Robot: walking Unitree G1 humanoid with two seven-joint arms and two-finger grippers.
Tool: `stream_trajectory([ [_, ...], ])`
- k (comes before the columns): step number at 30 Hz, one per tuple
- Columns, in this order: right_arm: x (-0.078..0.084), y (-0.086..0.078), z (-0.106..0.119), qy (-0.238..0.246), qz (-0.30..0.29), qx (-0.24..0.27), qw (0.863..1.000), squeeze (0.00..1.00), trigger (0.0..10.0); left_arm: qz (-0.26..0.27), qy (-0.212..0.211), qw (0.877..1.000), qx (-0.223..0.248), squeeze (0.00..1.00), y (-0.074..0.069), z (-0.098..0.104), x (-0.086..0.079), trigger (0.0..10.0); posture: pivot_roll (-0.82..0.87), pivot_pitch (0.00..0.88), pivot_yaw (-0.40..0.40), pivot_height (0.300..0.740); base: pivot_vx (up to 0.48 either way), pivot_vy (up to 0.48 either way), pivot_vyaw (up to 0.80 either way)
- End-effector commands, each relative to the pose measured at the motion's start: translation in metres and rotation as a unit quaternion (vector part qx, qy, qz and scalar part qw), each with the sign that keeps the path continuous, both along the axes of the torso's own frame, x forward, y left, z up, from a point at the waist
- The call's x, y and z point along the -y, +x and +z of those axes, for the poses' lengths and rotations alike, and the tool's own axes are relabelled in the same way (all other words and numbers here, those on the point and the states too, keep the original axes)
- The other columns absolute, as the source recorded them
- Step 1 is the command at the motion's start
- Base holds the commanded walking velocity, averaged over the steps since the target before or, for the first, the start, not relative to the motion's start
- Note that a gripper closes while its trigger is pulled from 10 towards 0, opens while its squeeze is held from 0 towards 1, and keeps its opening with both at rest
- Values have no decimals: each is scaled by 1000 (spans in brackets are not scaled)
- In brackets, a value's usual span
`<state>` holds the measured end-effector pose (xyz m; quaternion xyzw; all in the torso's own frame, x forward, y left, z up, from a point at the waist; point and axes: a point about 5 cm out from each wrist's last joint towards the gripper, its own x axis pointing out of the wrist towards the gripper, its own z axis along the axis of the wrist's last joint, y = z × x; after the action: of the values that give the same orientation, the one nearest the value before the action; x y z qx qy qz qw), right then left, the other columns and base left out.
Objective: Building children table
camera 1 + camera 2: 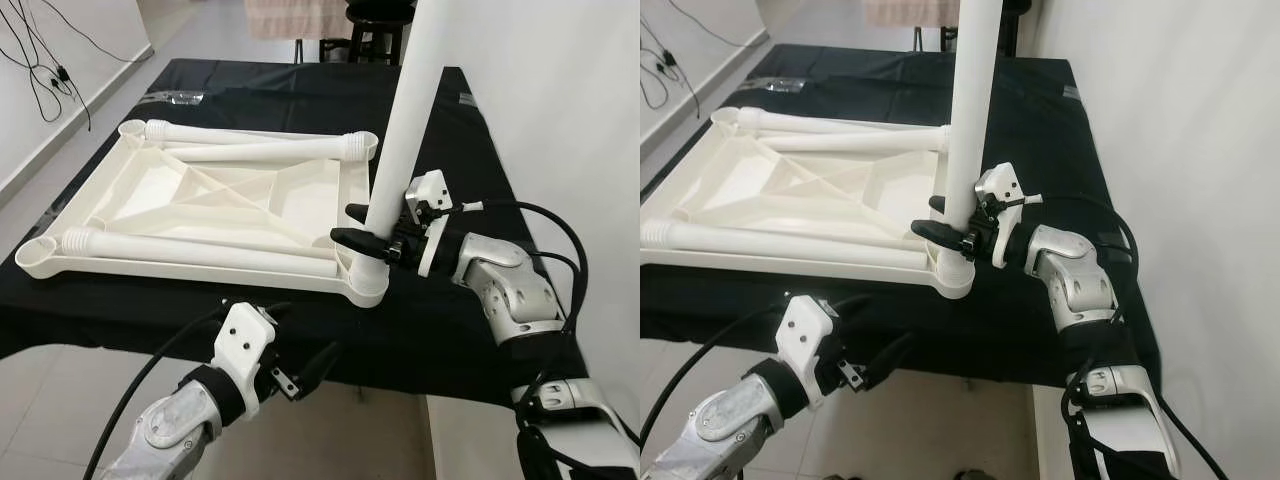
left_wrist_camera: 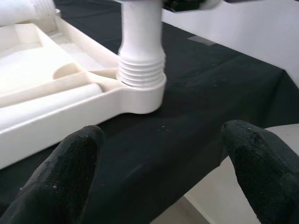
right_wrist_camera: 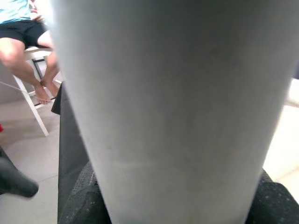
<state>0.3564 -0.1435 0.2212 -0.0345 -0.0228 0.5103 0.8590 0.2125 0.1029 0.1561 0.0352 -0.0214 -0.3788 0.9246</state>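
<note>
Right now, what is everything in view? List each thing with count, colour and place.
Upside-down tabletop: one, white, on the black-covered surface, ribbed underside up.
Upright table leg: one, white, standing in the tabletop's near right corner socket, threaded end seated there.
Loose table legs: three, white, lying inside the tabletop frame.
Black cloth: one, covering the work surface.
Cables: black, against the wall at far left.
Stool: one, dark, beyond the far edge.
Person: one, seated on a chair, legs in view from the right wrist.
Left gripper: black fingers, open, at the near table edge.
Right gripper: black fingers, shut on the upright table leg near its base.
</note>
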Motion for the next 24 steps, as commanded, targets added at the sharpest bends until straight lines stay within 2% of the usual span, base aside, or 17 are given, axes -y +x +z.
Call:
stream_trajectory([
  [1, -4, 1, -9, 13, 17, -28, 999, 0, 0, -3, 6, 1000, -10, 0, -2, -8, 3, 10000, 47, 127, -43, 740, 0, 0, 0],
  [8, 5, 6, -19, 5, -26, -50, 998, 0, 0, -8, 8, 1000, -17, 0, -2, -15, 5, 10000, 32, 131, -43, 740, 0, 0, 0],
  [12, 7, 1, -32, -6, -68, -68, 995, 0, 0, -3, 9, 1000, -18, 0, -1, -17, 4, 10000, 23, 133, -46, 740, 0, 0, 0],
  [13, 0, -16, -66, -31, -240, -91, 966, 0, 0, 5, 11, 1000, -17, 0, -1, -18, 3, 10000, 4, 151, -66, 740, 0, 0, 0],
  [14, -10, -73, -100, -35, -419, -140, 897, 0, 0, 19, 20, 1000, -11, 0, 1, -20, 1, 10000, -10, 168, -18, 740, 0, 0, 0],
  [15, -10, -73, -100, -35, -419, -140, 897, 0, 0, 19, 20, 1000, -11, 0, 1, -20, 1, 10000, -10, 168, -18, 740, 0, 0, 0],
  [16, -11, -83, -98, -32, -453, -135, 881, 0, 0, 23, 22, 999, -9, 0, 2, -21, 0, 10000, -10, 168, -18, 740, 0, 0, 0],
  [19, -11, -79, -92, -34, -446, -108, 888, 0, 0, 27, 26, 999, -6, 0, 4, -21, 0, 10000, -23, 151, -2, 740, 0, 0, 0],
  [20, -8, -72, -89, -33, -447, -92, 889, 0, 0, 34, 29, 999, -4, 0, 6, -21, 0, 10000, -13, 152, -14, 740, 0, 0, 0],
  [22, -6, -69, -89, -31, -447, -90, 889, 0, 0, 39, 30, 999, -3, 0, 8, -22, -1, 10000, -6, 150, -20, 740, 0, 0, 0],
  [24, -13, -62, -91, -30, -429, -89, 898, 0, 0, 36, 33, 999, 0, 0, 9, -23, 1, 10000, -4, 142, -23, 740, 0, 0, 0],
])
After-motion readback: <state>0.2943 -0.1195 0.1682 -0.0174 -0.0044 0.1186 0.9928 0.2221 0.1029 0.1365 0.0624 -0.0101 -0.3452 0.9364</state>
